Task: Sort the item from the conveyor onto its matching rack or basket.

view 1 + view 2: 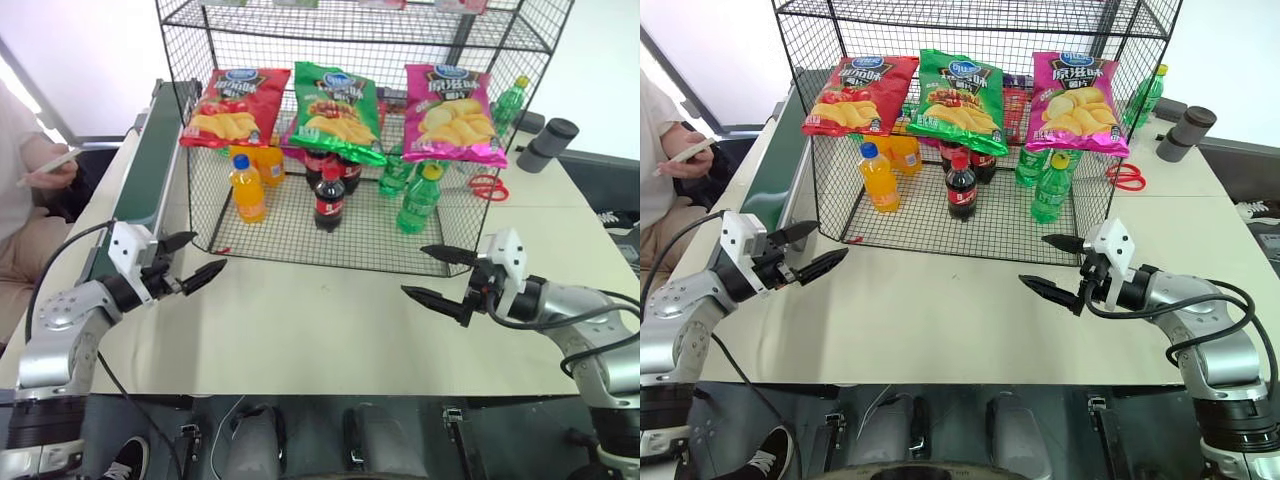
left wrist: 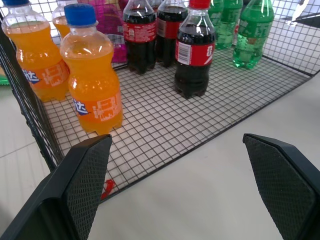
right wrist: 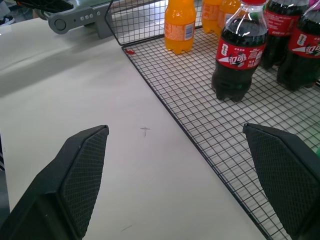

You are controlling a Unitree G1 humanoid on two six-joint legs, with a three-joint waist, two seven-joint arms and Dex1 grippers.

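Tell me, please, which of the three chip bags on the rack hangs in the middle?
The green chip bag, with a blue oval logo, hangs between the red chip bag and the pink chip bag.

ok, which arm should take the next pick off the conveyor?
Left, probably. The conveyor runs along the robot's left side, just beyond the left gripper, which is open and holds nothing. The right gripper, also open, is across the table on the far side. No bag shows on the visible belt.

the shiny green chip bag (image 1: 335,112) leans on the black wire rack (image 1: 300,225), between the red and pink bags.
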